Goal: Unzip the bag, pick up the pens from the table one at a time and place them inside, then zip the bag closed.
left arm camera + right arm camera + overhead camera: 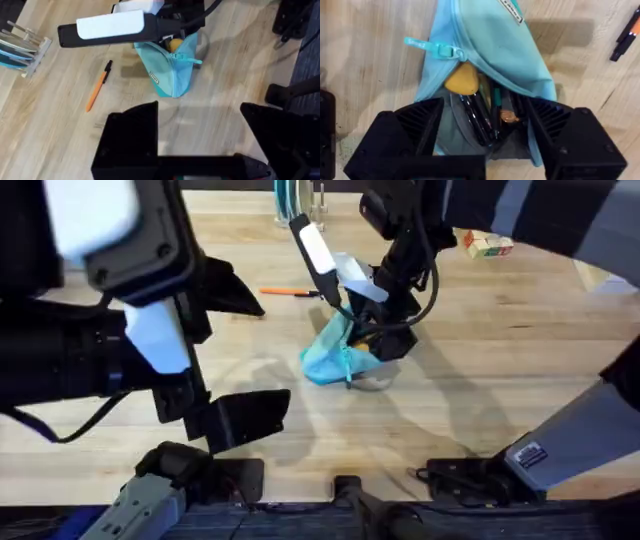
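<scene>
The light-turquoise bag (330, 360) lies crumpled mid-table, its zipper pull (437, 48) drawn down and its mouth open. Inside I see dark pens (475, 120), a green one and a yellow object (462, 80). My right gripper (485, 107) is open at the bag's mouth, one finger on each side of the opening; from overhead the right gripper (365, 330) is right over the bag. An orange pen with a black end (285, 292) lies on the table left of the bag (170, 67); the pen (97, 87) is untouched. My left gripper (200, 145) hangs open and high, empty.
A rack (295, 200) with turquoise items stands at the table's far edge, also seen as the rack (20, 45). Small coloured blocks (487, 245) sit at the back right. A black-and-white part of the right arm (315, 255) juts over the bag. The raised left arm (110, 330) looms large.
</scene>
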You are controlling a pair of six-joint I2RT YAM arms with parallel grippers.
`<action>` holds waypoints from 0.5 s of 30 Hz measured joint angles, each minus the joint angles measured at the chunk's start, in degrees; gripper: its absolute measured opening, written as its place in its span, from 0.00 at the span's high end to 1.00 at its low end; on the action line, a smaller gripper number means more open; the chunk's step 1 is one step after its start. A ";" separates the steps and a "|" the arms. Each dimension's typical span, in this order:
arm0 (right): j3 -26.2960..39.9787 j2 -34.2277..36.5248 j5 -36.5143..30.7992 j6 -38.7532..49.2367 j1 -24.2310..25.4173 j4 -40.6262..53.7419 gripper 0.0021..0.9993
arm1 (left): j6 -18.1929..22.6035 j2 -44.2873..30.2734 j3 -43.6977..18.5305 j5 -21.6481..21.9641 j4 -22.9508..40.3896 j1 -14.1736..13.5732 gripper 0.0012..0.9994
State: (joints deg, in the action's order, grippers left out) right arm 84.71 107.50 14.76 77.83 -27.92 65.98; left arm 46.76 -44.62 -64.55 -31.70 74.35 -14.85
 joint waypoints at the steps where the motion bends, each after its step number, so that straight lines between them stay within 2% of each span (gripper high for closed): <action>1: 0.00 -0.01 0.00 0.02 0.00 0.00 0.00 | 0.00 0.00 0.00 0.00 0.00 0.00 0.01; 15: 0.00 -0.02 0.00 0.02 0.00 0.45 0.00 | 0.00 0.00 0.00 0.02 0.00 0.00 0.01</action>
State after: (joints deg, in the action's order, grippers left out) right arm 84.71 107.48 14.76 77.84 -27.92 66.43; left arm 46.76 -44.62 -64.55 -31.68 74.35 -14.85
